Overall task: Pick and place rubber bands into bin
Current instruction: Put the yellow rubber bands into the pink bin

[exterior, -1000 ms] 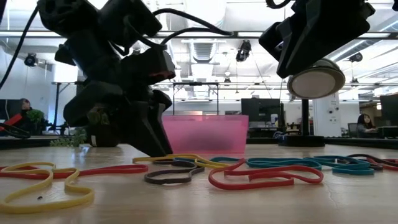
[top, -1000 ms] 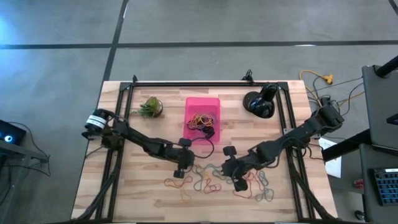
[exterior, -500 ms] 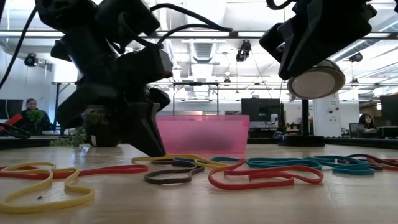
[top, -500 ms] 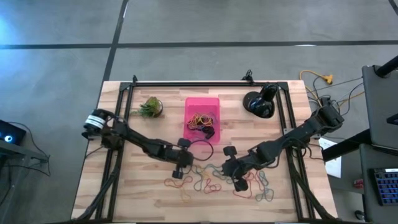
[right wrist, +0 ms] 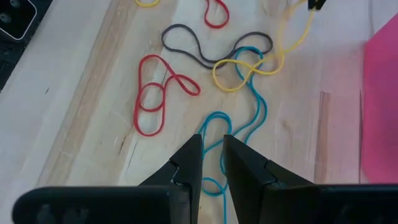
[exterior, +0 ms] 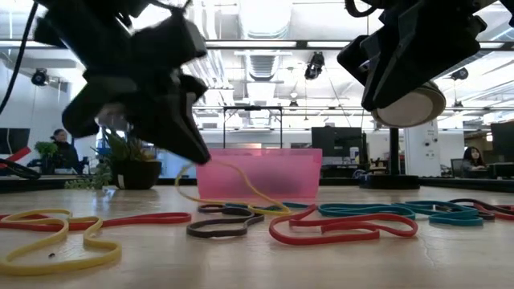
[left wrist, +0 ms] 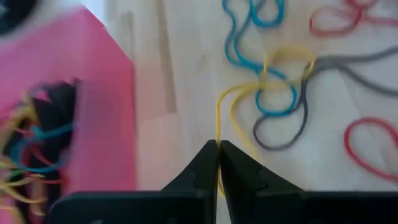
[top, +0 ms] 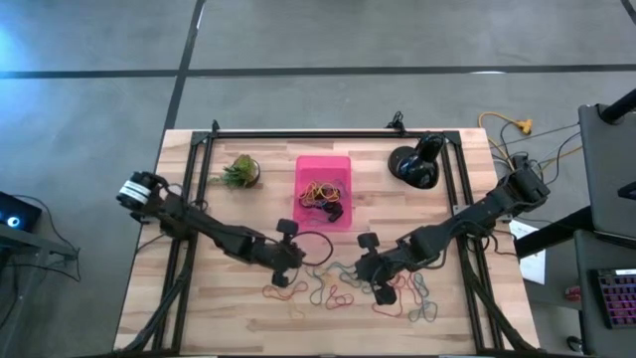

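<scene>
Many rubber bands (top: 348, 288) in red, yellow, blue and grey lie loose on the wooden table's near half, and more sit in the pink bin (top: 324, 167) at the far middle. My left gripper (top: 294, 266) hangs just above the table, near the bin's front wall (exterior: 261, 172), and is shut on a yellow rubber band (exterior: 241, 186). My right gripper (right wrist: 212, 152) hovers over the bands to the right. Its fingers stand a narrow gap apart with nothing between them, above a blue band (right wrist: 214, 124). My left gripper pinches one end of the yellow band's loop (left wrist: 219, 134) between its two fingertips, slanting down from the table's left. Two strands run from the tips down to the band's other end (left wrist: 287, 59), which lies on the table among blue and grey bands.
A small potted plant (top: 238, 171) stands at the far left and a round black object (top: 412, 164) at the far right. A black rail frame (top: 328, 132) runs along the table's far edge and sides. People sit in the room behind (exterior: 60, 144).
My left gripper has risen off the table and gone a little toward the bin. It has drawn one end of the yellow band up with it, while the band's other end has stayed on the table.
</scene>
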